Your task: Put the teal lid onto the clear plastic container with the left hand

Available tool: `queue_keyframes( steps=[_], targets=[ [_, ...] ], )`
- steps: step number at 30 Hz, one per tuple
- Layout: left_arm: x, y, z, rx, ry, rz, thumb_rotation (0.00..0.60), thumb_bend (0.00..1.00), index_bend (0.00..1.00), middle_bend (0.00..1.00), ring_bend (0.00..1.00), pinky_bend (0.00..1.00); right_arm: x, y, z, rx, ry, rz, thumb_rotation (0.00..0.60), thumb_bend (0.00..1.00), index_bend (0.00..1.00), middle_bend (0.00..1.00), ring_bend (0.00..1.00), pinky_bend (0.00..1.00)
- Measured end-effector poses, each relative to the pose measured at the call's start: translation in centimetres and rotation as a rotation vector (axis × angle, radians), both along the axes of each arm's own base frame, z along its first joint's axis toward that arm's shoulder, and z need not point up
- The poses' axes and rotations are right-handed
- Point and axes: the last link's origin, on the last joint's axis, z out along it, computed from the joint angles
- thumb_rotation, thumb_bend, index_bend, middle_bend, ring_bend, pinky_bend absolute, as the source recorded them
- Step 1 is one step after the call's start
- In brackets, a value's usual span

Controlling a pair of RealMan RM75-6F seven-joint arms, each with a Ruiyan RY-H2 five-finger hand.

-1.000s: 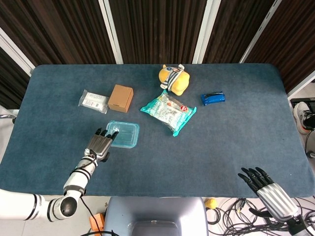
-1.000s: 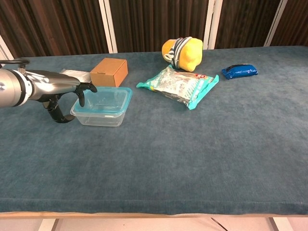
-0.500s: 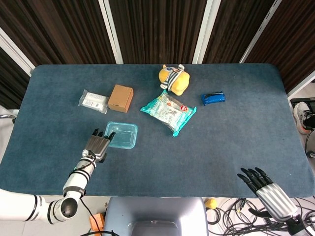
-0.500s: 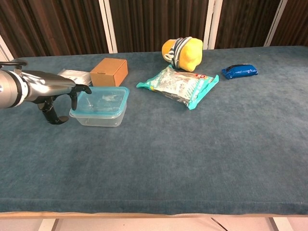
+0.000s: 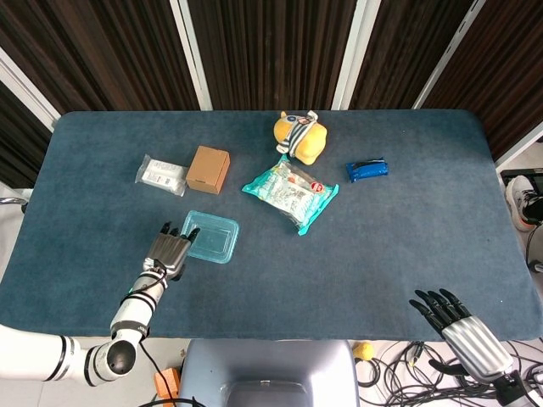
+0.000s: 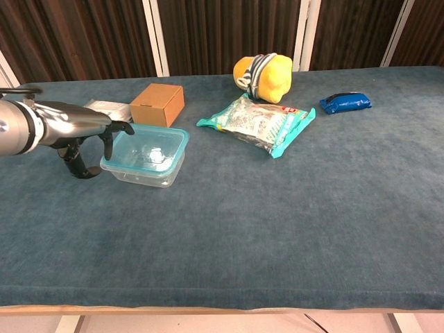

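The teal lid point(image 6: 147, 146) sits on the clear plastic container point(image 6: 144, 168), front-left on the table point(image 5: 382, 246). The left hand point(image 5: 170, 248) touches its left edge with fingers point(image 6: 109, 142) curled down; the right hand point(image 5: 454, 315), spread and empty, is well apart

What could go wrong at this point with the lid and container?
The teal lid lies flat on the clear plastic container, but it may not be seated. The left hand has its fingertips at the container's left edge; pressing there could slide the light container or tip the lid off. The cardboard box and a white packet lie just behind and could be nudged.
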Motion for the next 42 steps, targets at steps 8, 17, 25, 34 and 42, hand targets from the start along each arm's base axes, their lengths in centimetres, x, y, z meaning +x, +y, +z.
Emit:
queue_keyframes(
  steps=[8,17,25,34,42],
  targets=[
    [0.8,0.1,0.2,0.029,-0.060,-0.065,0.600,0.44,0.00,0.22,0.11,0.06,0.0,0.0,0.1,-0.002,0.000,0.000,0.600,0.06,0.00,0.00,0.00,0.00],
    [3.0,-1.9,0.8,0.022,-0.274,-0.220,0.600,0.44,0.00,0.22,0.08,0.03,0.0,-0.1,0.0,-0.004,0.000,-0.002,0.600,0.06,0.00,0.00,0.00,0.00],
    [5.6,-4.1,-1.8,-0.065,-0.517,-0.325,0.600,0.55,0.00,0.21,0.00,0.00,0.2,0.0,-0.2,0.000,0.002,0.004,0.600,0.06,0.00,0.00,0.00,0.00],
    [5.6,-3.3,-5.3,-0.059,-0.408,-0.329,0.600,0.55,0.00,0.18,0.00,0.00,0.0,0.0,0.2,-0.003,-0.007,0.002,0.600,0.06,0.00,0.00,0.00,0.00],
    [5.1,-3.2,-6.6,-0.045,-0.275,-0.283,0.600,0.58,0.00,0.19,0.00,0.00,-0.1,0.2,0.5,-0.012,-0.013,0.002,0.600,0.06,0.00,0.00,0.00,0.00]
  ],
)
